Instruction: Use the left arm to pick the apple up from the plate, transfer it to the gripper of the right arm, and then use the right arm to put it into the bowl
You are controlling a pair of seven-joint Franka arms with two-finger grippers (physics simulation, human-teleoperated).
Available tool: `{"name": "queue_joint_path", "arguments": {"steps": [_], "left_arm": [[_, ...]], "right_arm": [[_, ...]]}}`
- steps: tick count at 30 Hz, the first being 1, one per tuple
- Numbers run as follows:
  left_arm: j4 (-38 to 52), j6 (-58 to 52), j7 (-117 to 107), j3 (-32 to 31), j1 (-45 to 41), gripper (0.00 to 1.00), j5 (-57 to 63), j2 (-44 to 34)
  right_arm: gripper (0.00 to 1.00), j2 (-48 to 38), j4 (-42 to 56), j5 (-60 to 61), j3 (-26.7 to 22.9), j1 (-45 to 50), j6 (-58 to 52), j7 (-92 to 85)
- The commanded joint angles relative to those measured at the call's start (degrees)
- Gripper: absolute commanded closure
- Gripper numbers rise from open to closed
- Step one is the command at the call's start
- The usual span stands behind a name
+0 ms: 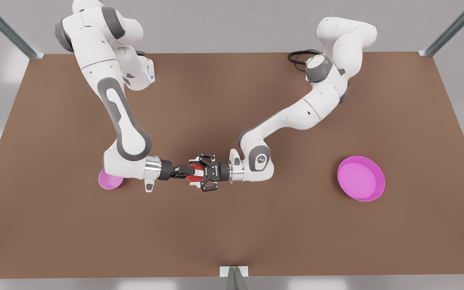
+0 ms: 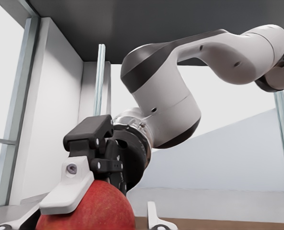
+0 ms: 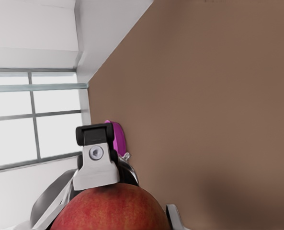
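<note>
I have both arms meeting low over the middle of the brown table (image 1: 232,237), wrists level and pointing at each other, with the apple (image 1: 193,177) caught between them above the tabletop. The left gripper (image 1: 196,172) comes in from the front view's right. Its fingers sit on the near and far sides of the apple and are closed onto it. In the right wrist view one of its pale fingertips (image 3: 96,170) is pressed flat against the red skin of the apple (image 3: 108,211). The right gripper (image 1: 184,171) reaches in from the front view's left, turned a quarter turn to the other, so its fingers take the apple from above and below. In the left wrist view its upper fingertip (image 2: 67,189) lies right on top of the apple (image 2: 91,211), so I read this gripper as clamped on the fruit too. The plate (image 1: 359,177) sits well off toward the front view's right, on the near half of the table, with nothing on it. I can also see its pink edge (image 3: 115,136) past the left gripper in the right wrist view. The bowl (image 1: 109,182) is at the front view's left, partly hidden under the right arm's wrist and well apart from the apple
</note>
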Motion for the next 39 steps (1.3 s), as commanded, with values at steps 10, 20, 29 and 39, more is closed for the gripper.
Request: {"name": "queue_joint_path", "arguments": {"steps": [10,20,29,39], "left_arm": [[-2.3,-3.1,0.4,0.3,2.3,0.00,0.6,-0.1],[-17.0,-44.4,-87.3,0.4,41.8,0.00,90.4,-34.4],[-32.5,-43.2,-141.6,50.4,11.2,0.00,91.8,-70.3],[-18.2,-48.9,-141.2,50.4,11.0,0.00,92.1,-61.1]], "right_arm": [[0.24,-0.7,-0.3,-10.7,-0.2,-7.0,-8.3,-1.6],[0.24,-2.4,0.2,-42.2,-0.9,-16.6,-12.1,-0.9],[0.24,-0.3,2.7,-60.4,-1.0,-19.7,-7.5,1.8],[0.23,1.4,0.7,-68.9,-0.6,-21.7,-10.2,0.5]]}}
